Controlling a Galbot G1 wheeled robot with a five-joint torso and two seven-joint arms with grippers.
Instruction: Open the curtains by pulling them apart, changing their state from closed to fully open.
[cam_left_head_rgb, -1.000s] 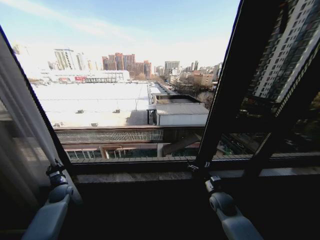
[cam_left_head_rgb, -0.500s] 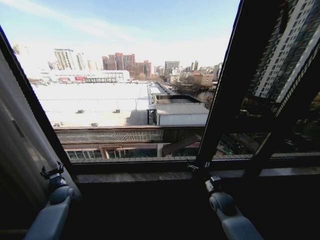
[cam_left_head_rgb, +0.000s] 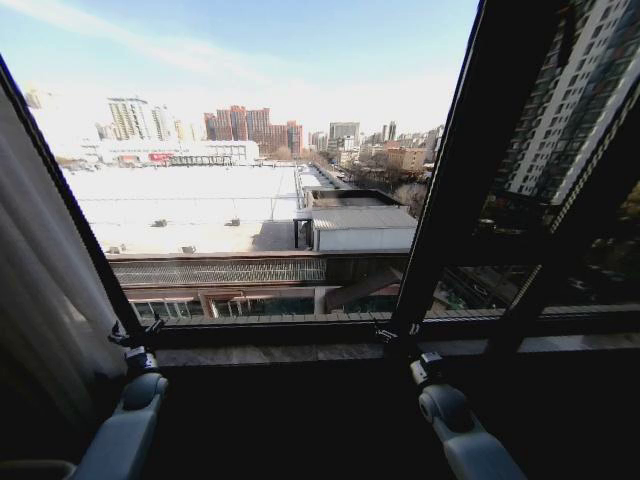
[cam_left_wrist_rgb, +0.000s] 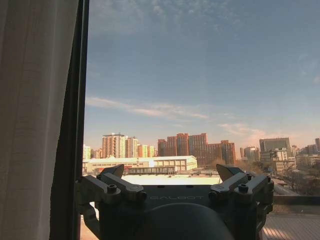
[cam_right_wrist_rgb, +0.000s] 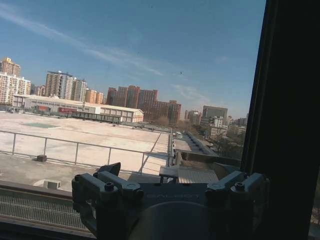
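Note:
One sheer white pleated panel of the curtains (cam_left_head_rgb: 40, 280) hangs gathered at the far left, left of a slanting dark frame bar (cam_left_head_rgb: 80, 220). In the left wrist view the same curtain (cam_left_wrist_rgb: 35, 125) lies beside that bar. My left gripper (cam_left_head_rgb: 135, 333) is low by the sill, just right of the curtain's edge. It is open and holds nothing (cam_left_wrist_rgb: 171, 171). My right gripper (cam_left_head_rgb: 398, 335) sits at the foot of the thick dark bar, open and holding nothing (cam_right_wrist_rgb: 170, 170).
A wide dark window post (cam_left_head_rgb: 450, 180) leans across the right half, with more frame bars beyond it. The stone sill (cam_left_head_rgb: 270, 353) runs along the bottom of the glass. Outside lie rooftops and city towers.
My left gripper has shifted right and slightly up, away from the curtain's edge toward the frame bar. The curtain now hangs further left. The right arm has not moved.

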